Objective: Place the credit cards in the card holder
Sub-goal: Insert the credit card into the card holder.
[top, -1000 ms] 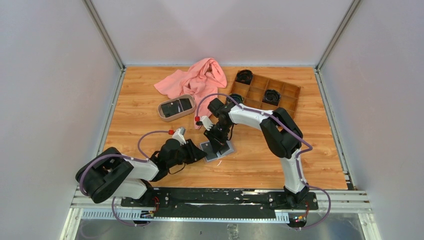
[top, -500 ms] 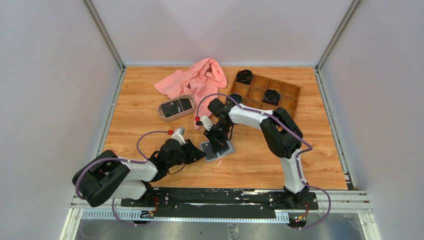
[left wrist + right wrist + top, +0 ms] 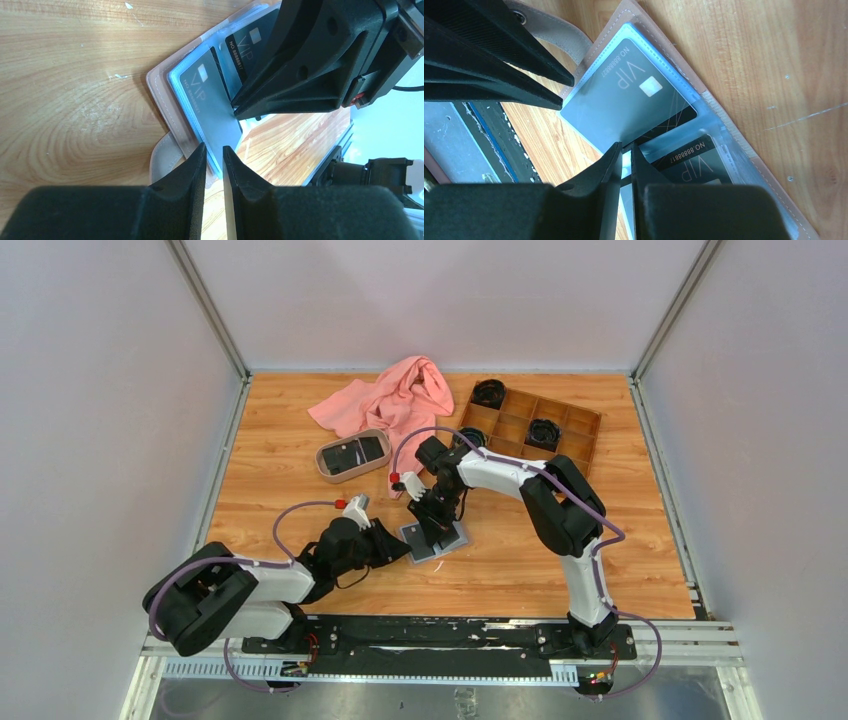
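Two VIP cards sit in the card holder [image 3: 437, 541], which lies open with its lining up at the front middle of the table [image 3: 280, 470], askew to the table's edge. The grey card [image 3: 210, 100] is in the pocket nearer the left gripper [image 3: 214, 147], its long axis diagonal and its end toward that gripper inside the pocket's edge. The black card [image 3: 250, 45] sits parallel in the next pocket, partly hidden by the right gripper [image 3: 625, 146]. Further back and close together are an oval tray [image 3: 322, 465], a pink cloth [image 3: 395, 400] and a wooden box [image 3: 512, 403]. The left arm lies low and reaches rightward. Its jaws are narrow with the grey card's corner at the gap, and a grip cannot be told. The right arm arches over from the back. Its tips are down on the pocket sheet between the cards, almost together, and a pinch cannot be told.
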Robot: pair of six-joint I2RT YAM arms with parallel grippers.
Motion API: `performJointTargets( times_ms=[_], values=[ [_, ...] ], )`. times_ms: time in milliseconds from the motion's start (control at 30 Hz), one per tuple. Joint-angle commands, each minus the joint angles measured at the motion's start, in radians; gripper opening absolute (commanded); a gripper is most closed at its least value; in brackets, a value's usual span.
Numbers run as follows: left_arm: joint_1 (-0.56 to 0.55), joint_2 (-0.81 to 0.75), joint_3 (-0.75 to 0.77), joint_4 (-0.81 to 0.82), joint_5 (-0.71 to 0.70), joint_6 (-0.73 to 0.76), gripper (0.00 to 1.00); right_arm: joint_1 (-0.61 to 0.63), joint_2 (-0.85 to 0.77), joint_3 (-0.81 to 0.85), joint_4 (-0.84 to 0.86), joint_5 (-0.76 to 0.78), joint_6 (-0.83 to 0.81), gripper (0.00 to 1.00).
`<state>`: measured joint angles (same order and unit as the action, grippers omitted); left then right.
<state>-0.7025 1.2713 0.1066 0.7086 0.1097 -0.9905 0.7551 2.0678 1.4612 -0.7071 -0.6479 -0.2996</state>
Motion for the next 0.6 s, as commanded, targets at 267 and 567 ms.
performJointTargets(
  times_ms=[267, 567],
  values=[
    [0.005, 0.023, 0.027, 0.0, 0.002, 0.016, 0.21, -0.007, 0.035, 0.004, -0.046, 0.025, -0.013, 0.16],
    [0.005, 0.04, 0.033, 0.0, 0.008, 0.012, 0.24, -0.008, 0.034, 0.005, -0.046, 0.025, -0.013, 0.16]
  ],
)
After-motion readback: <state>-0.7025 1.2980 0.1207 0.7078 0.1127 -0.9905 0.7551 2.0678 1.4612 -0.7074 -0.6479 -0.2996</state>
